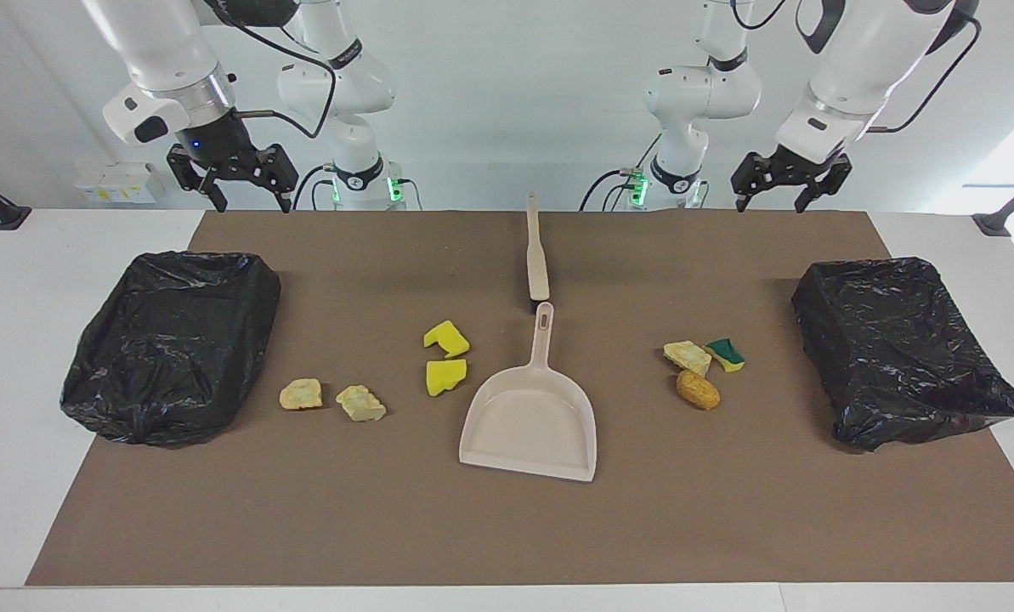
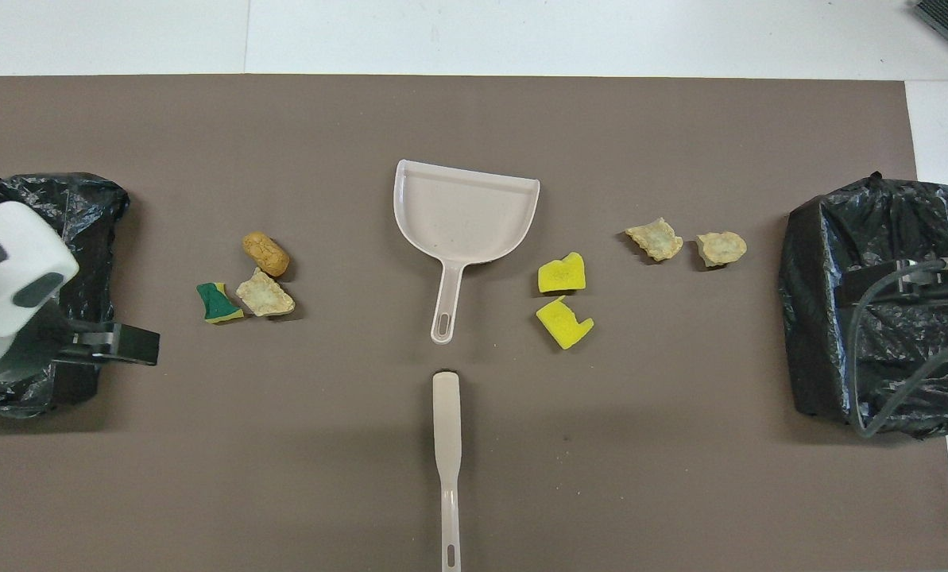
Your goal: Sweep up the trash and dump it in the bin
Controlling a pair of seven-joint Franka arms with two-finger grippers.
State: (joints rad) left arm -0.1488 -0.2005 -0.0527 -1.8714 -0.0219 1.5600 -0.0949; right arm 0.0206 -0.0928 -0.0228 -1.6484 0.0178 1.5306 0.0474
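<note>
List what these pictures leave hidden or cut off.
- Brush: bristles can't be seen in either view; its handle runs off the overhead view's bottom edge.
- Bin at the left arm's end: overhead, partly covered by the left arm and cut by the edge.
- Right claw: overhead, its fingers can't be made out against the other bin.

In the overhead view the left arm's white wrist [image 2: 5, 278] covers part of the bin [image 2: 84, 206] at nine o'clock; the brush handle [image 2: 448, 508] is cut off at six o'clock.
</note>
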